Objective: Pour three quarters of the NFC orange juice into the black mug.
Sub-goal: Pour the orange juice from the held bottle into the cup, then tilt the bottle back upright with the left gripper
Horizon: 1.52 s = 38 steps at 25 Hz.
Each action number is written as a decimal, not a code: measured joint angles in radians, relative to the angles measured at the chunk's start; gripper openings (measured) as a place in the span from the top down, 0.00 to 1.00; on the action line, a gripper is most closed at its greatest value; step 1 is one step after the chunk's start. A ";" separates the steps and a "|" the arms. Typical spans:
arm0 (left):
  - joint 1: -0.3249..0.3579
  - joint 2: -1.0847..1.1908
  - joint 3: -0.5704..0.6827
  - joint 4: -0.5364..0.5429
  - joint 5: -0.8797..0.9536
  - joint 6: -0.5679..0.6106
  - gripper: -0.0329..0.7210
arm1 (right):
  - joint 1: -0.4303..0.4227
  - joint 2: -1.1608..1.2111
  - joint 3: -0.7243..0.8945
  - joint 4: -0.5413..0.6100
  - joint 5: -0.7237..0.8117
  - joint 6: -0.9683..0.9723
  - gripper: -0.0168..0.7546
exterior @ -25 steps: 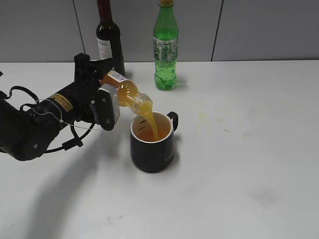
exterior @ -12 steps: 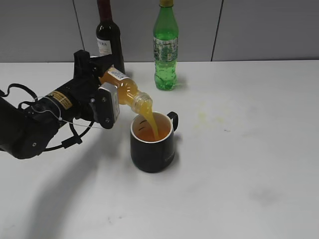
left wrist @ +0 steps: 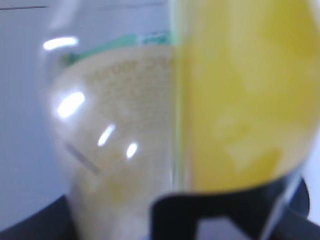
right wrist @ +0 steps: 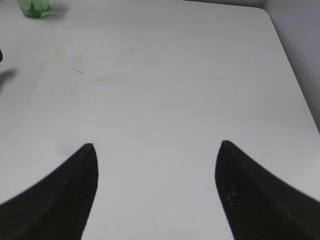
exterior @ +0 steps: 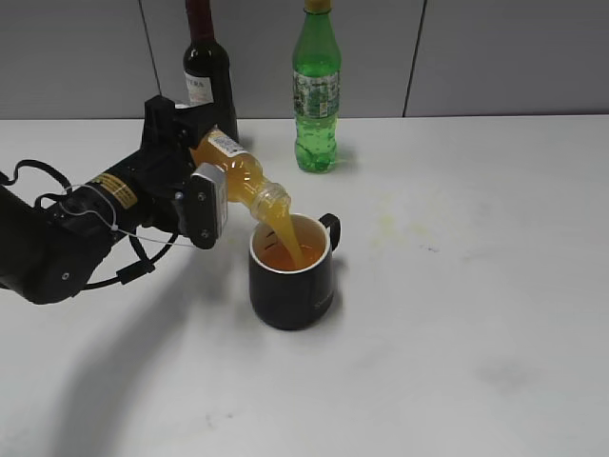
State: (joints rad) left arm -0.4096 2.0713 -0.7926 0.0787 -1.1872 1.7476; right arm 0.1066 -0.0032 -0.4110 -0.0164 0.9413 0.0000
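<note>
White tabletop is carrying the squat matte black mug [exterior: 290,283], over whose rim the left gripper [exterior: 195,195], clamped on the small clear NFC orange juice bottle [exterior: 238,179], is tilting it neck-down, juice streaming in, while the right gripper's [right wrist: 156,192] jaws are standing apart.

- The black mug [exterior: 290,276] stands on the tabletop [exterior: 457,314], left of centre.
- The NFC orange juice [exterior: 238,176] hangs tilted above and left of the mug, its neck over the mug's rim.
- The left gripper [exterior: 195,195] grips the bottle's lower body from the left.
- The wine bottle [exterior: 206,71] stands behind it.
- The soda bottle [exterior: 316,95] stands behind the mug, right of the wine bottle.
</note>
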 joint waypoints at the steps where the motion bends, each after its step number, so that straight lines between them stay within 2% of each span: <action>1: 0.000 0.000 0.000 0.000 0.000 0.005 0.33 | 0.000 0.000 0.000 0.000 0.000 0.000 0.26; 13: 0.000 0.000 -0.002 0.002 -0.007 0.056 0.33 | 0.000 0.000 0.000 0.000 0.000 0.000 0.26; 38: 0.000 -0.002 -0.004 0.002 -0.014 0.037 0.33 | 0.000 0.000 0.000 0.000 0.000 0.000 0.26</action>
State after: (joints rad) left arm -0.4096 2.0697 -0.7970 0.0807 -1.2010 1.7844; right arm 0.1066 -0.0032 -0.4110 -0.0164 0.9413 0.0000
